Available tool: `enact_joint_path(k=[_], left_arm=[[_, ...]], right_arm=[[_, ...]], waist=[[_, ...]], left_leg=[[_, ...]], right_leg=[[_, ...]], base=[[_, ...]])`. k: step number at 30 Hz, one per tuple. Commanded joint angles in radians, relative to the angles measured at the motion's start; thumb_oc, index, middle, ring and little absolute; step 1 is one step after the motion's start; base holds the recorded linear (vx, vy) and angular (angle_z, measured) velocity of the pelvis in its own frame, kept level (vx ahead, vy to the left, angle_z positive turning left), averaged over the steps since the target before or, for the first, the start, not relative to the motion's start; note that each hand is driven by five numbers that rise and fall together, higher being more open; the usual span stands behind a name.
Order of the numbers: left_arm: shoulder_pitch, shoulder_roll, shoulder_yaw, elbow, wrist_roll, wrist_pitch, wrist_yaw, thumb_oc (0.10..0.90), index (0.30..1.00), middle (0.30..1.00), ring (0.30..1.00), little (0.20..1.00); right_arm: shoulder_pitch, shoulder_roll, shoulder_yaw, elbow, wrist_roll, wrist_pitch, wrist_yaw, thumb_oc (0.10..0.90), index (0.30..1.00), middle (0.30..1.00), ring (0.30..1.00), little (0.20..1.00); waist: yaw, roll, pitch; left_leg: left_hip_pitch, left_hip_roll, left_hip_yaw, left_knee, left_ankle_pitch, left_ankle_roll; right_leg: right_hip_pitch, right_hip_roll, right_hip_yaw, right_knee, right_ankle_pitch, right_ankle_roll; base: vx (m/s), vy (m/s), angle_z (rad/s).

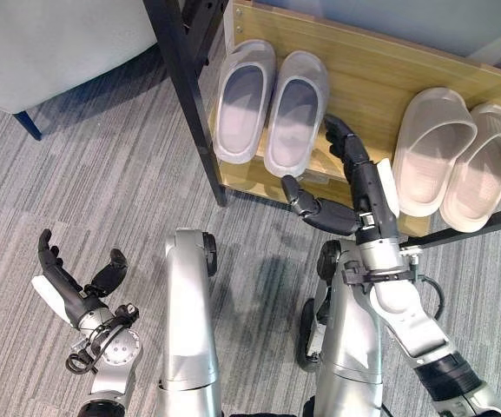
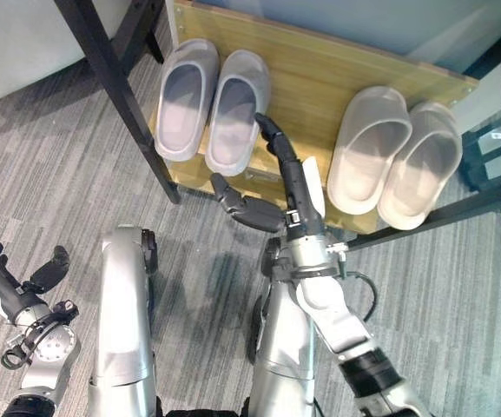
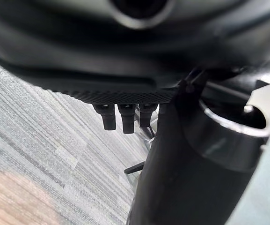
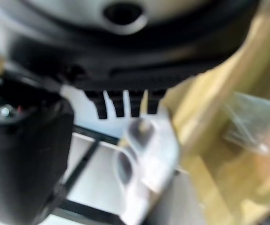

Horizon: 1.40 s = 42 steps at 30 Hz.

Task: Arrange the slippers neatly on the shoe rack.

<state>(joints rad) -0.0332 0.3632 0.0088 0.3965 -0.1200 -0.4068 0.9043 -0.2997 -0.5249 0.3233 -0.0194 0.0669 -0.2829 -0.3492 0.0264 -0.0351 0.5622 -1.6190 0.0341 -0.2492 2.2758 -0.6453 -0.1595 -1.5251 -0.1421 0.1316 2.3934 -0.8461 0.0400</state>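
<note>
Right hand (image 1: 354, 187), fingers straight and holding nothing, hovers centre frame between 2 slipper pairs on the shelf (image 1: 380, 74), grey (image 1: 267, 104) and beige (image 1: 458, 156); seemingly light, pliable foam, best gripped at the heel rim.

Two pairs of slippers lie on the wooden shoe rack (image 1: 367, 74): a grey pair (image 1: 270, 104) and a cream pair (image 1: 458, 161), well apart. The right robot hand (image 1: 354, 187) (fingers straight, thumb spread) reaches between them. The left robot hand (image 1: 72, 282) hangs open above the carpet (image 1: 85, 182).
</note>
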Motion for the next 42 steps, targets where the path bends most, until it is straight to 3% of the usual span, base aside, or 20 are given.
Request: enact_joint_path(k=[1,8,21,25,33,42], left_arm=[[-0.068,0.061,0.011,0.002,0.0,-0.062,0.006,0.8,0.9,0.9,0.9,0.9],[-0.069,0.06,0.002,0.014,-0.009,-0.06,-0.007,0.8,0.9,0.9,0.9,0.9],[-0.094,0.044,-0.022,0.037,-0.049,-0.082,-0.014,0.8,0.9,0.9,0.9,0.9],[-0.088,0.037,-0.033,0.033,-0.052,-0.081,-0.015,0.8,0.9,0.9,0.9,0.9],[-0.064,0.031,-0.024,0.038,-0.052,-0.081,-0.006,0.8,0.9,0.9,0.9,0.9],[0.003,0.013,0.028,-0.03,-0.024,-0.095,0.022,0.8,0.9,0.9,0.9,0.9]], right_arm=[[-0.085,-0.003,-0.047,-0.073,0.01,-0.041,-0.022,0.8,0.9,0.9,0.9,0.9],[-0.097,0.024,-0.027,-0.054,0.003,-0.031,-0.016,0.8,0.9,0.9,0.9,0.9],[-0.194,0.082,0.088,-0.042,0.16,-0.063,0.073,0.8,0.9,0.9,0.9,0.9],[-0.193,0.082,0.094,-0.057,0.157,-0.061,0.074,0.8,0.9,0.9,0.9,0.9],[-0.107,0.09,0.0,-0.098,0.081,-0.093,-0.038,0.8,0.9,0.9,0.9,0.9],[0.175,0.068,-0.192,-0.445,-0.022,-0.189,-0.05,0.8,0.9,0.9,0.9,0.9]], waist=[[0.036,0.02,-0.042],[0.038,0.02,-0.042],[0.053,0.022,-0.042],[0.056,0.02,-0.042],[0.05,0.02,-0.042],[0.01,0.002,-0.042]], left_leg=[[0.049,0.021,0.046,0.023,-0.05,0.123],[0.049,0.02,0.044,0.024,-0.055,0.124],[0.049,0.017,0.046,0.031,-0.059,0.122],[0.049,0.015,0.046,0.032,-0.061,0.122],[0.049,0.017,0.046,0.034,-0.063,0.126],[0.049,0.02,0.051,0.047,-0.073,0.131]], right_leg=[[-0.045,0.01,0.017,-0.099,0.129,-0.081],[-0.045,0.009,0.016,-0.099,0.126,-0.085],[-0.045,0.012,0.02,-0.09,0.126,-0.087],[-0.045,0.01,0.022,-0.09,0.126,-0.086],[-0.045,0.01,0.025,-0.087,0.125,-0.085],[-0.045,0.01,0.027,-0.083,0.119,-0.082]], base=[[0.01,-0.004,-0.03],[0.0,0.0,0.0],[0.0,0.0,0.0],[0.0,0.0,0.0],[0.0,0.0,0.0],[0.0,0.0,0.0]])
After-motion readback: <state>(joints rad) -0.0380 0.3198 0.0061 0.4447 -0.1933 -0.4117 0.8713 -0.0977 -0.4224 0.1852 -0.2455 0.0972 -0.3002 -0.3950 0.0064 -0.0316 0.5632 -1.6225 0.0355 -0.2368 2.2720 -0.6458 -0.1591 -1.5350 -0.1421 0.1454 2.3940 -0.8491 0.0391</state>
